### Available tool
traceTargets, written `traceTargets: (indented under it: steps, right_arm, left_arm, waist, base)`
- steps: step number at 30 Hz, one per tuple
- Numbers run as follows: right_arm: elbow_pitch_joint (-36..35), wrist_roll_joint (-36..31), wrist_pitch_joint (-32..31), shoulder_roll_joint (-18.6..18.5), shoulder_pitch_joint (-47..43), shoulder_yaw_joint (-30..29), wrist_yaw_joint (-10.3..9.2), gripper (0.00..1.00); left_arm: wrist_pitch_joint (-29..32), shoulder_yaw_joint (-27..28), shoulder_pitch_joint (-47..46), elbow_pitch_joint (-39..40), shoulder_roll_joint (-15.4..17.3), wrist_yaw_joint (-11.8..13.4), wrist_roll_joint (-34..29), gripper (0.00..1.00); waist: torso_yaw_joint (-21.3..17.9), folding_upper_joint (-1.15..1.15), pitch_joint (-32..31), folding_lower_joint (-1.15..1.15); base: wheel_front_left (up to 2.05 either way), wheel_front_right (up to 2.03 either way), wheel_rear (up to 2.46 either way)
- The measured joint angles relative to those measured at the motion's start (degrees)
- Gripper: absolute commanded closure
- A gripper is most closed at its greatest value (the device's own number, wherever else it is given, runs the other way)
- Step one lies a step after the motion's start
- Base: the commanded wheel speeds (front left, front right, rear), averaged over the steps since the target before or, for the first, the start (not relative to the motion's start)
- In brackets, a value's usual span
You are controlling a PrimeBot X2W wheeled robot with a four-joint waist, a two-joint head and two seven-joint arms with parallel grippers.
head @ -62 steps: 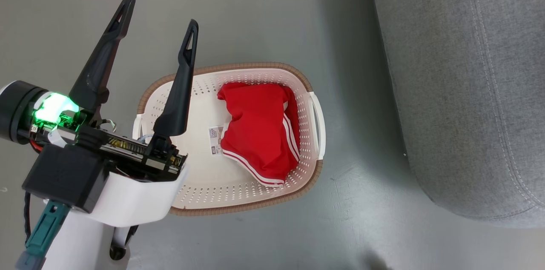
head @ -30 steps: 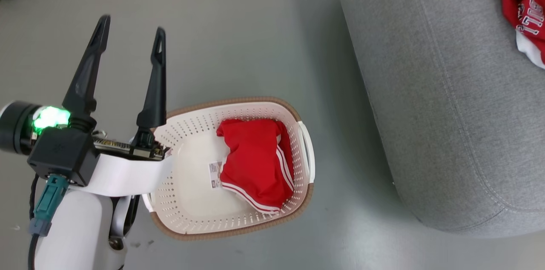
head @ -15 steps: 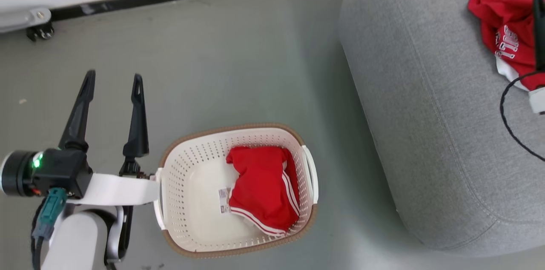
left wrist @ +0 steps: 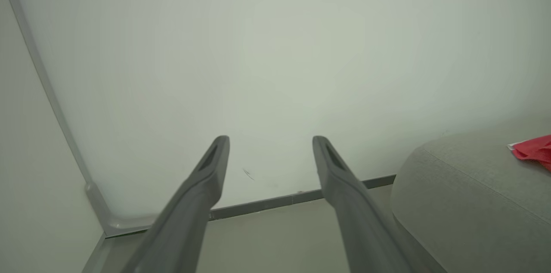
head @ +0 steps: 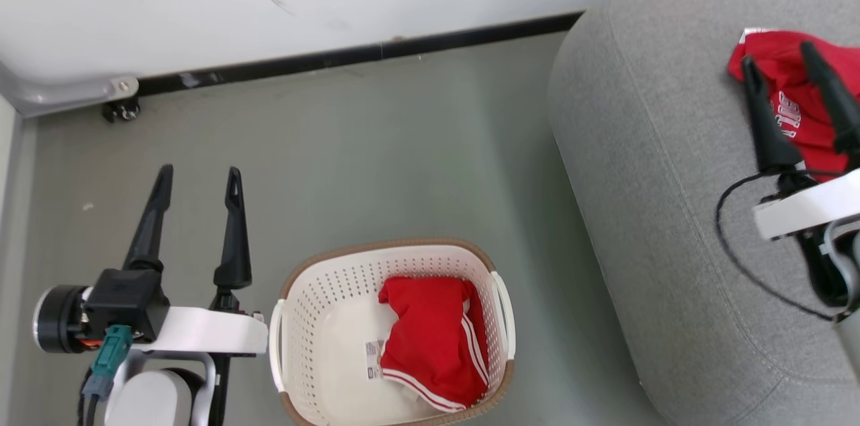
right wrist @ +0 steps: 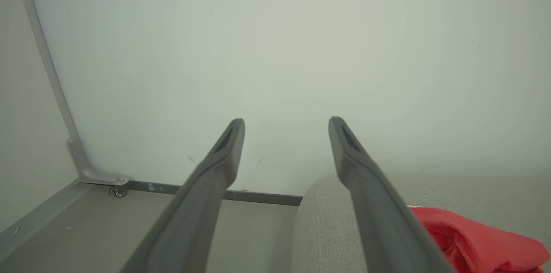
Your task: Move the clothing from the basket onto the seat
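My left gripper (head: 199, 173) and right gripper (head: 778, 55) both stand fully open, holding nothing; the striped garment (head: 433, 338) lies inside the basket (head: 390, 248) on the floor (head: 403, 144), the lettered garment (head: 783, 87) on the seat (head: 638, 144), close by my right gripper.

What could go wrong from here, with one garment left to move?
The remaining garment is bunched against the right wall of the basket, so the left hand, if it reaches across, may catch the rim or shove the basket. The right hand is open just over the red top on the sofa and could snag it.
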State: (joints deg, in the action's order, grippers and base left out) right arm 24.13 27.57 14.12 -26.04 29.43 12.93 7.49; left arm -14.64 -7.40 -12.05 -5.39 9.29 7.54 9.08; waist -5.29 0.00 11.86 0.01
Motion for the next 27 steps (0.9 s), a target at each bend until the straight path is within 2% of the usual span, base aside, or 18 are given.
traceTargets:
  steps: [13, 27]
  right_arm:
    - [-3.89, -3.96, 0.02, 7.84, -9.94, -2.29, 0.00, 0.00]
    - [-7.76, -9.80, 0.08, 14.24, -21.25, -8.69, 0.00, 0.00]
  left_arm:
    - [0.00, -1.25, 4.17, -1.82, -2.07, -0.09, 0.37, 0.00]
    - [0.00, -2.33, 8.54, -3.03, -2.61, -1.03, 0.79, 0.00]
  waist:
    - [1.76, 0.00, -6.33, 0.00]
    - [2.73, 0.00, -11.35, 0.00]
  base:
    - [0.00, 0.00, 0.00]
    - [0.00, 0.00, 0.00]
